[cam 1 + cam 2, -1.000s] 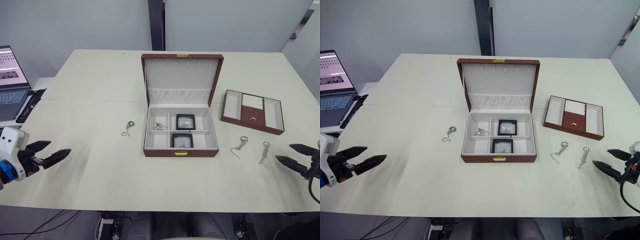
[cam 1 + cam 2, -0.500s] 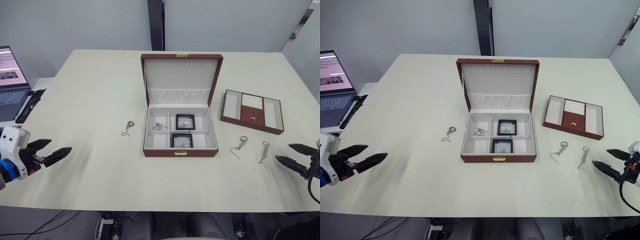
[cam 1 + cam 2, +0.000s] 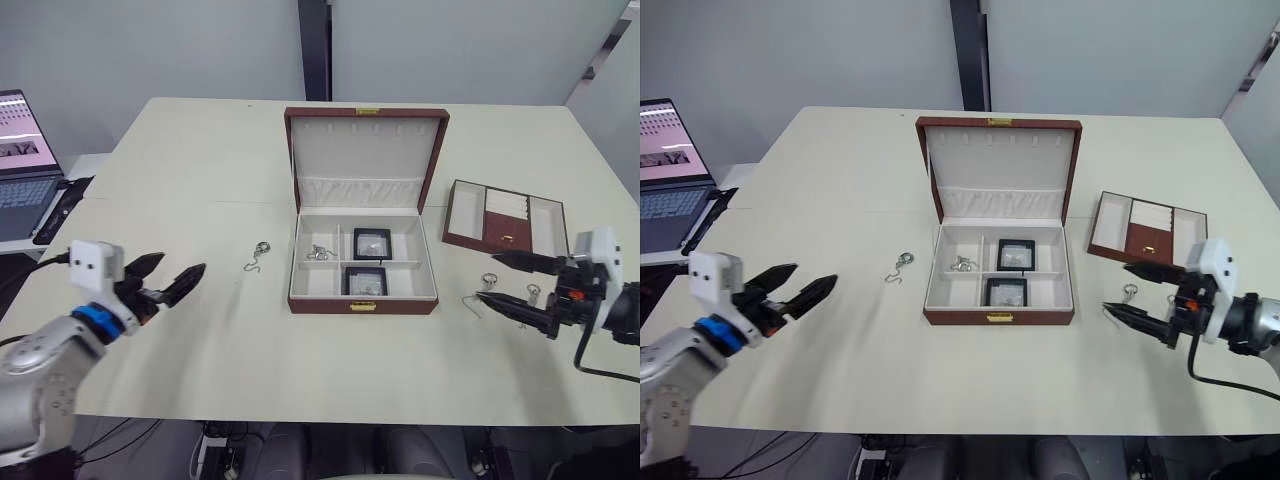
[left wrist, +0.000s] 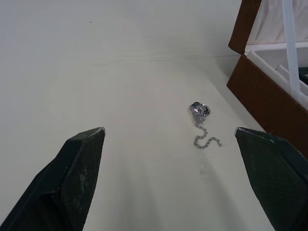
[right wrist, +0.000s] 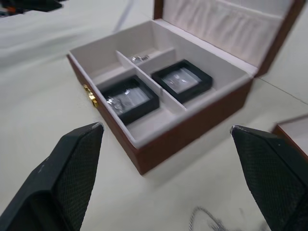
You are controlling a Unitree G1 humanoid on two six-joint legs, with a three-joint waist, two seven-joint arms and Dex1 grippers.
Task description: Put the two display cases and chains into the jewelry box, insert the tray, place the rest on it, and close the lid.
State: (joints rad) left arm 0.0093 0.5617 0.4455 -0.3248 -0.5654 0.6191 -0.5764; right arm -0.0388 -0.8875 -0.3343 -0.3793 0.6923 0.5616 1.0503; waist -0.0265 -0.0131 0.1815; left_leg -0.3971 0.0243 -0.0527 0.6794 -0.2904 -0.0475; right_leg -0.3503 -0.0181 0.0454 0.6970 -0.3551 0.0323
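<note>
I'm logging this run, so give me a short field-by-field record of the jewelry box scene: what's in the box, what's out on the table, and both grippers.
box: reddish-brown jewelry box, cream-lined lid standing open
in box: two black-framed display cases, one small silvery chain
tray: shallow reddish-brown tray on the cream table, right of the box
loose, left of box: silvery ring-and-chain piece
loose, right of box: two silvery pieces
left gripper: open, empty, above the table
right gripper: open, empty, by the right-hand pieces
</note>
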